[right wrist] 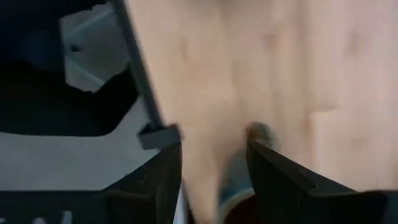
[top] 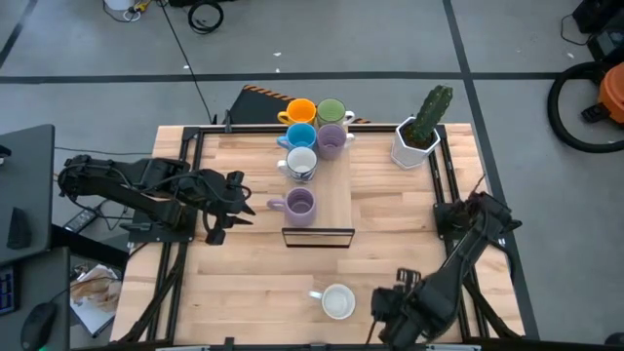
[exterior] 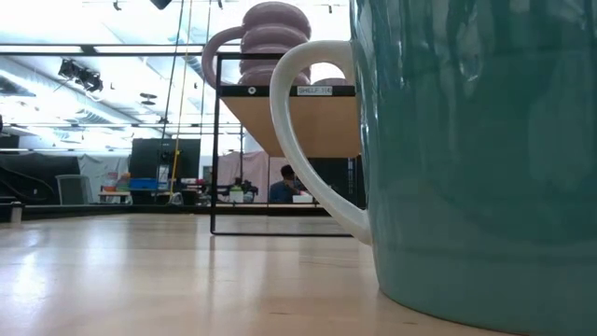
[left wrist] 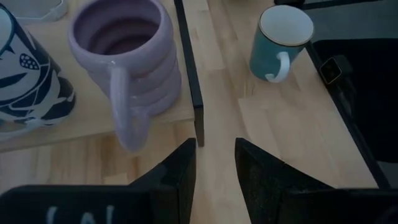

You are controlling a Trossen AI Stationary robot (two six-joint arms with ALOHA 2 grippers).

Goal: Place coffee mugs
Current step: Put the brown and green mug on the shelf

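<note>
A teal mug with white inside (top: 337, 301) stands on the table near its near edge; it fills the low view (exterior: 466, 159), and its white handle (exterior: 308, 140) points toward the table's left. A ridged purple mug (top: 300, 203) (left wrist: 124, 56) stands on the low wooden shelf (top: 336, 195). Behind it on the shelf are a white patterned mug (top: 300, 162), a blue mug (top: 300, 136), another purple mug (top: 331, 142), an orange mug (top: 299, 112) and a green mug (top: 331, 111). My left gripper (top: 232, 202) (left wrist: 214, 162) is open, just left of the ridged purple mug. My right gripper (top: 382, 302) (right wrist: 214, 177) is open, just right of the teal mug and apart from it.
A white faceted planter with a cactus (top: 421, 132) stands at the far right of the table. The shelf's black frame (top: 318, 237) (exterior: 216, 140) stands mid-table. Bare wood lies on the near left (top: 244, 292). The black rail (right wrist: 140, 81) runs along the table's edge beside my right gripper.
</note>
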